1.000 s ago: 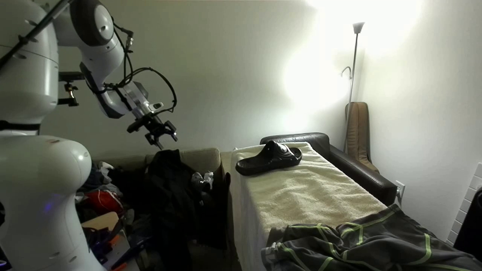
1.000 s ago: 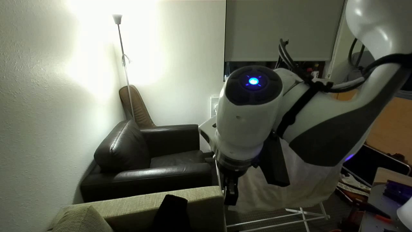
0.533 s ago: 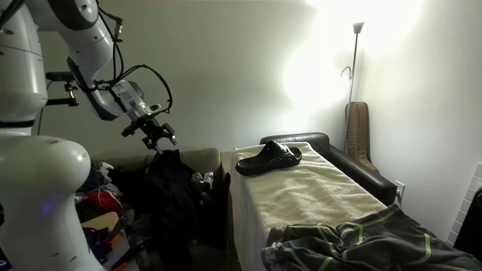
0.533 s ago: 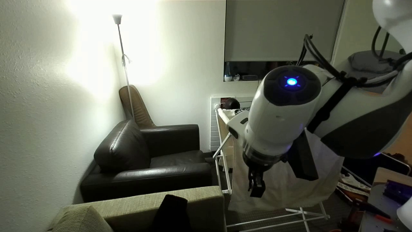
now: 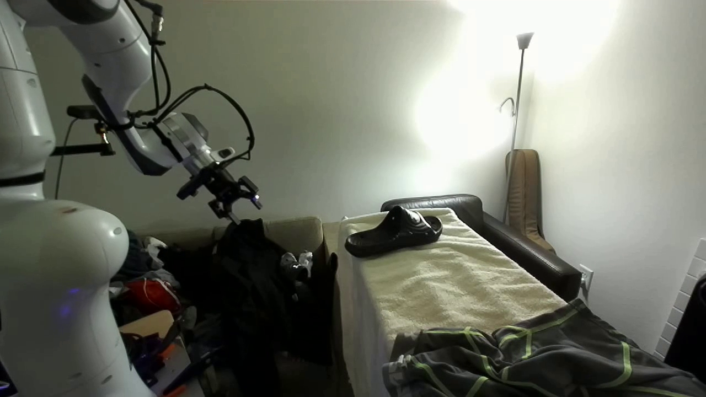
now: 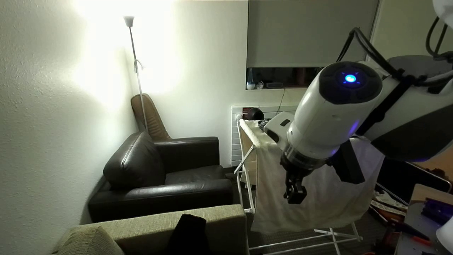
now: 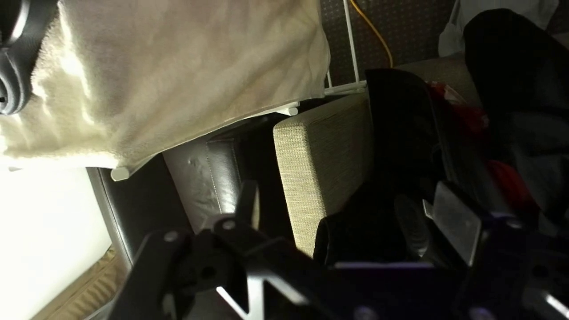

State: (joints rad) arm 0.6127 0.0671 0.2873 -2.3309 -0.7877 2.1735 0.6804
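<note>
Black cloth (image 5: 248,270) draped on sofa (image 7: 342,155) | end effector (image 5: 247,212) hangs apart from it | jaws spread wide

Black cloth (image 5: 249,270); cream towel (image 5: 463,281); lime-striped grey garment (image 5: 571,353)

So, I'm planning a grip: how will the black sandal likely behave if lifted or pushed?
The sandal may flex only slightly, given its thick sole. Pushed, it probably won't roll: that broad sole rests on the towel.
</note>
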